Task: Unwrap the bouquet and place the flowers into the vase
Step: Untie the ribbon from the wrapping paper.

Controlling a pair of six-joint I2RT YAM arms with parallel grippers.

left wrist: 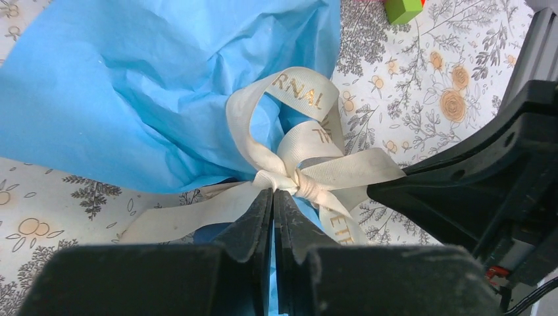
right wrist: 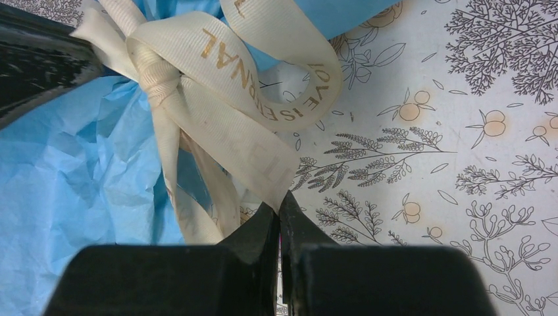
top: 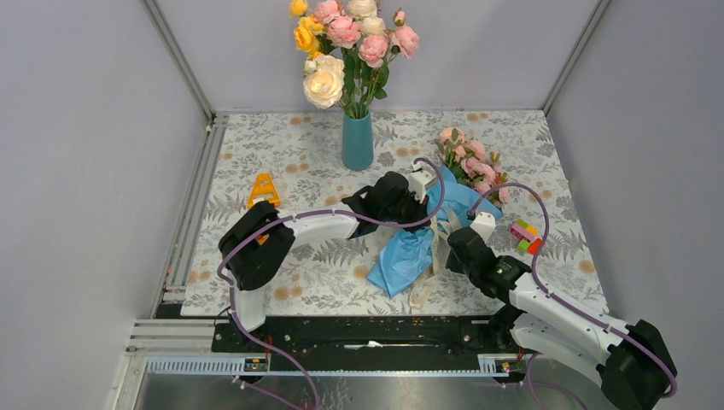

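The bouquet lies mid-table, its crinkled blue paper spread towards me and its pink flowers pointing to the back right. A cream ribbon with gold letters is knotted round it. My left gripper is shut, its tips pinching the ribbon right at the knot. My right gripper is shut on the end of one ribbon tail. The teal vase stands behind the left gripper.
A big bunch of yellow, cream and pink roses fills the vase. An orange triangular piece lies at the left. Small coloured blocks lie at the right, a green one near the paper. Grey walls enclose the table.
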